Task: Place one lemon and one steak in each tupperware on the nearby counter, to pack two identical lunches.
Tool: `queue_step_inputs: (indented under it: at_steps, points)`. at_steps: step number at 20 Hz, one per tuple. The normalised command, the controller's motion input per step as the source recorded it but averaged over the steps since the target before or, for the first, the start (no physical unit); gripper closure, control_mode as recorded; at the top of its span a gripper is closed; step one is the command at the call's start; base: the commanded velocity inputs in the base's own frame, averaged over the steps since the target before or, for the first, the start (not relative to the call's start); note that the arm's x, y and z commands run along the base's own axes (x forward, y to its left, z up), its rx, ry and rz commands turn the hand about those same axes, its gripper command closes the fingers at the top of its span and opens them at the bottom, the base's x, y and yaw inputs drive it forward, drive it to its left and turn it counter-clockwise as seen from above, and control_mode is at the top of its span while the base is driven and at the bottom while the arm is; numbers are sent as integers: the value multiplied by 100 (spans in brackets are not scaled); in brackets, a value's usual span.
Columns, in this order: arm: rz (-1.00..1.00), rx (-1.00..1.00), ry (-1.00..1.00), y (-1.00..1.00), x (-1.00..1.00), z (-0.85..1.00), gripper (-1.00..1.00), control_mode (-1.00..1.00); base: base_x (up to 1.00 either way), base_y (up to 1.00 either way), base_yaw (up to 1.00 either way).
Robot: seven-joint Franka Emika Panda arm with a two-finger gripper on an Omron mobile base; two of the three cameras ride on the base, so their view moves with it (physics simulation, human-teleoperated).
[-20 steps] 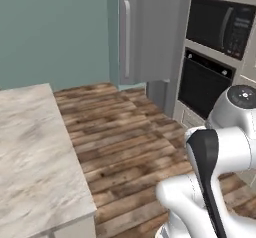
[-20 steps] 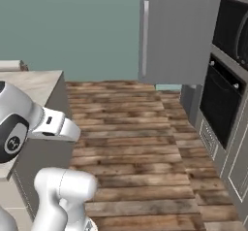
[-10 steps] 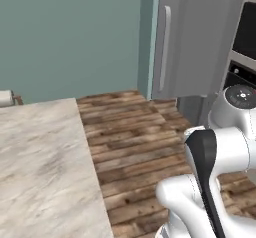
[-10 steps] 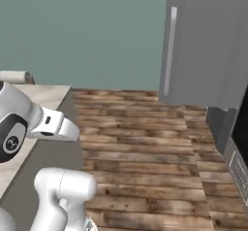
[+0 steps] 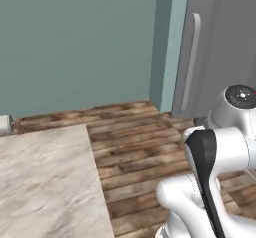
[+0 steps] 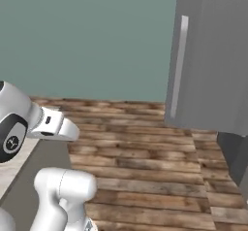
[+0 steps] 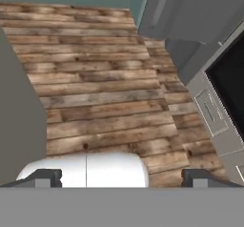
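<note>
Views swung leftward, veined marble counter (image 5: 45, 182), wooden plank floor (image 5: 135, 147)

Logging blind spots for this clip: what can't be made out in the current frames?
- Counter: left base view, cut off by the left and bottom edges, so most of its top is unseen.
- Small pale object at the counter's far corner: cropped by the left edge, too small to identify.
- Gripper: open in the hand view; only the fingertips show.
</note>
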Motion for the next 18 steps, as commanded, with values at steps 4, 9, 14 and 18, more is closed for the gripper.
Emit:
queue_step_inputs:
  at_steps: [4,9,14,18]
  points:
    - [0,0,0,0,0,0,-100,100,100,-7,2]
    - [0,0,0,0,0,0,-100,100,100,-26,1]
    - [0,0,0,0,0,0,-100,100,100,-31,0]
    - [0,0,0,0,0,0,-100,100,100,-41,0]
